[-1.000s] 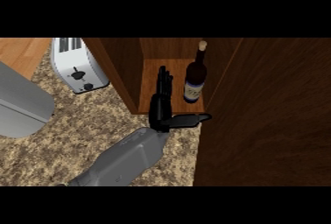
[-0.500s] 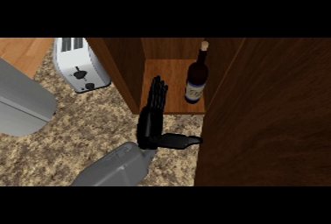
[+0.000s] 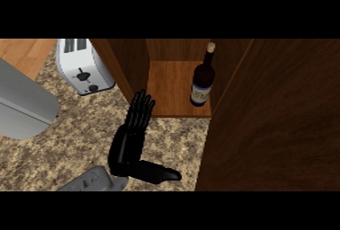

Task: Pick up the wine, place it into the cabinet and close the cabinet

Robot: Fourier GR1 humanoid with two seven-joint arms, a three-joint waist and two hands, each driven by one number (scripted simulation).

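**Wine stands in the cabinet, hand open on the counter**

Everything here is placed against the cabinet [image 3: 174, 85], the wooden box open toward the viewer at the upper middle of the head view.

Far to the cabinet's left, a rounded grey object juts in from the view's left edge. Between that object and the cabinet's left wall stands a white toaster [image 3: 81, 67], close beside the wall, its slots and lever facing up.

Just below the cabinet's front left corner lies the one black hand [image 3: 129, 143] in view, over the speckled counter [image 3: 60, 143]. Its fingers [image 3: 139, 110] are straight and held together, pointing up toward the cabinet, their tips reaching the front edge of the shelf near the left wall. The thumb [image 3: 159, 173] sticks out sideways, pointing toward the door. The hand is released and grasps nothing; whether the fingertips actually touch the shelf edge cannot be told.

Inside the cabinet, the wine [image 3: 203, 81] stands upright on the shelf at its right side, just beside the right wall, well apart from the hand.

Right of the wine, the cabinet door [image 3: 279, 117] fills the view's right side, swung open, its near edge running down beside the thumb.
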